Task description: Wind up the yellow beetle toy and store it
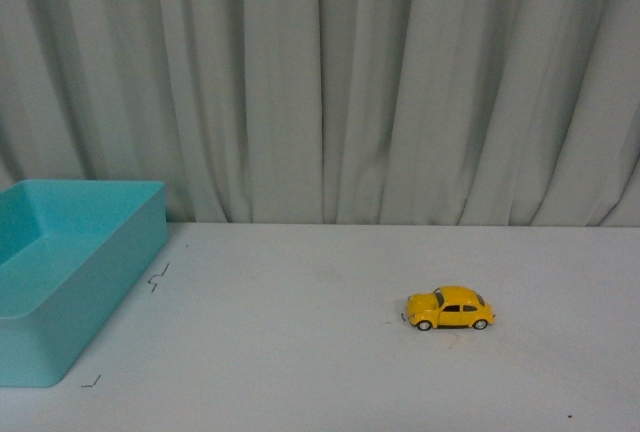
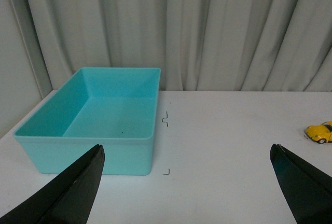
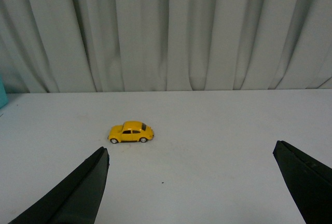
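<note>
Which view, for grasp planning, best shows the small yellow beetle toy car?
Right wrist view: the yellow beetle toy car sits whole, side-on, near centre. Front view: whole, off-centre. Left wrist: clipped at edge.

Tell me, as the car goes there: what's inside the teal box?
Only a tiny dark speck on the box floor; the near wall hides a strip. The car stands outside.

A turquoise bin (image 1: 100, 292) (rectangular, open-topped) sits at the lower left of the front view on a white table (image 1: 300, 372). Pale pleated curtains (image 1: 350, 82) fill the upper frame.
</note>
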{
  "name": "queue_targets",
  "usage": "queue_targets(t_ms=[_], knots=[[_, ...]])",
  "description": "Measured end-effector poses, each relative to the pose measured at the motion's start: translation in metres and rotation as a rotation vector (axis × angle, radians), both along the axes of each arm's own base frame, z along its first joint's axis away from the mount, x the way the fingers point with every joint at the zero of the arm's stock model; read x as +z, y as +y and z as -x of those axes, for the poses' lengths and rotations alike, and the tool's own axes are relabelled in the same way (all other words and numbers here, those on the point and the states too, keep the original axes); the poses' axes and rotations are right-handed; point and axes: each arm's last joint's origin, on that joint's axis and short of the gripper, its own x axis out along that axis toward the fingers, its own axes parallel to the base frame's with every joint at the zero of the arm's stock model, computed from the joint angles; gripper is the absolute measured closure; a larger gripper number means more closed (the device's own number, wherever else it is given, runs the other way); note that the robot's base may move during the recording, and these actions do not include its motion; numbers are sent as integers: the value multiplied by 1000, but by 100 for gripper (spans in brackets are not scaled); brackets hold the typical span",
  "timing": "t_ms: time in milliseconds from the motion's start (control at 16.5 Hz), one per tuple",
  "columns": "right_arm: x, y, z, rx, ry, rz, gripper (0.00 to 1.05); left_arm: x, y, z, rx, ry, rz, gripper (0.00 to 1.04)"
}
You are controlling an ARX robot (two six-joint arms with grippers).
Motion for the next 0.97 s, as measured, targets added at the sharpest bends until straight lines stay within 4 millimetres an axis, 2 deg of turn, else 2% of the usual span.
queue_targets(t_ms=[972], knots=[[0, 0, 0, 0, 0, 0, 7, 0, 0, 0, 0, 2, 0, 7]])
